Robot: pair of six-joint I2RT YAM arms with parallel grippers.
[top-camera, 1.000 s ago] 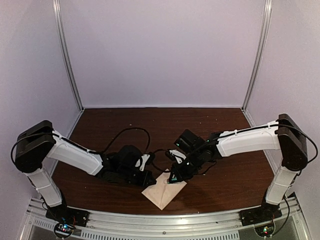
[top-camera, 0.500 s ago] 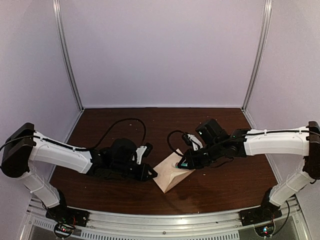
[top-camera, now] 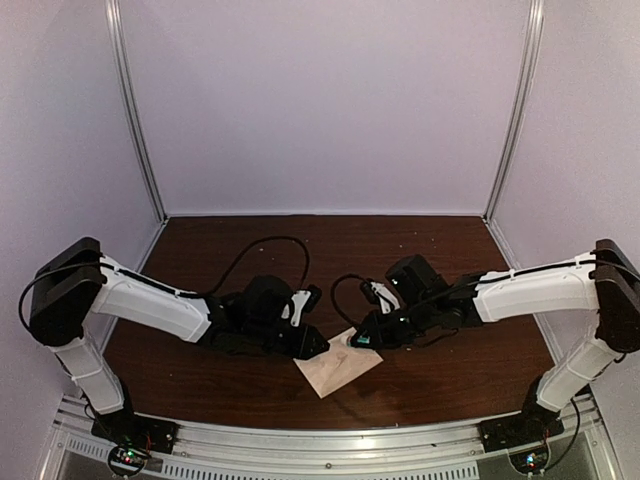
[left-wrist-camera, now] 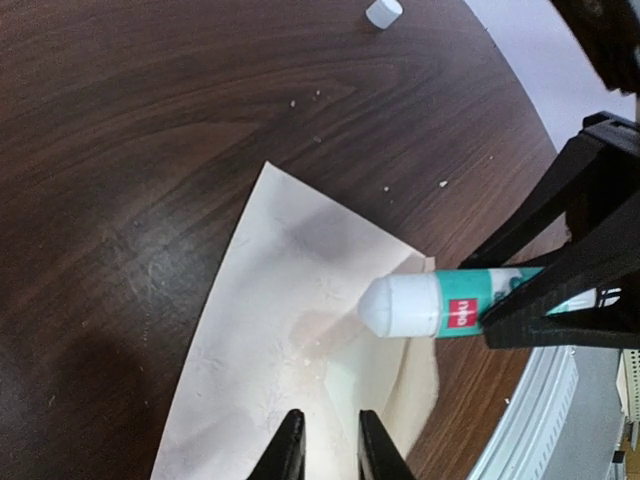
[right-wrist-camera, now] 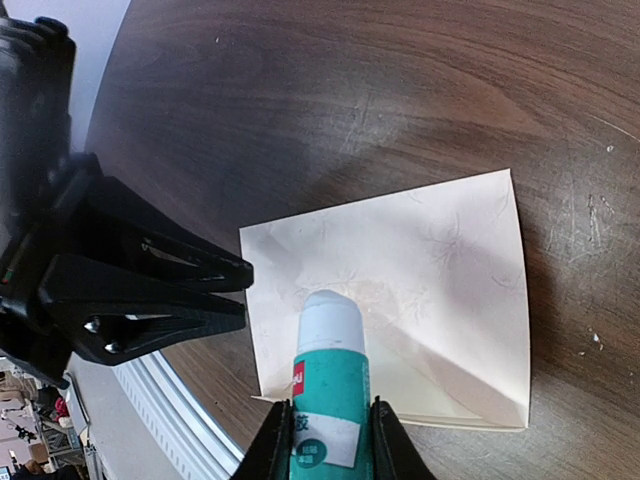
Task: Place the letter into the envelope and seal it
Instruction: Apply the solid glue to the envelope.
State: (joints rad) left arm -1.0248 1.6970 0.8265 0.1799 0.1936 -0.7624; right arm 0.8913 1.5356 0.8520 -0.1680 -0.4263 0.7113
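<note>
While the envelope [top-camera: 338, 368] lies flat near the table's [top-camera: 420, 250] 6 o'clock edge, the right gripper [right-wrist-camera: 328, 425], at its 1 o'clock, is clamped on a glue stick [right-wrist-camera: 330, 370], white tip over the paper; the left gripper [left-wrist-camera: 328, 455], at 10 o'clock, has jaws slightly apart

The counter [top-camera: 420, 250] is dark brown wood grain. The envelope [top-camera: 338, 365] lies on it at 6 o'clock, near the front edge, turned cornerwise. In the left wrist view a small white cap [left-wrist-camera: 383, 12] sits on the bare wood at about 12 o'clock from the envelope, well apart. A few pale specks [left-wrist-camera: 443, 184] lie scattered between them.
</note>
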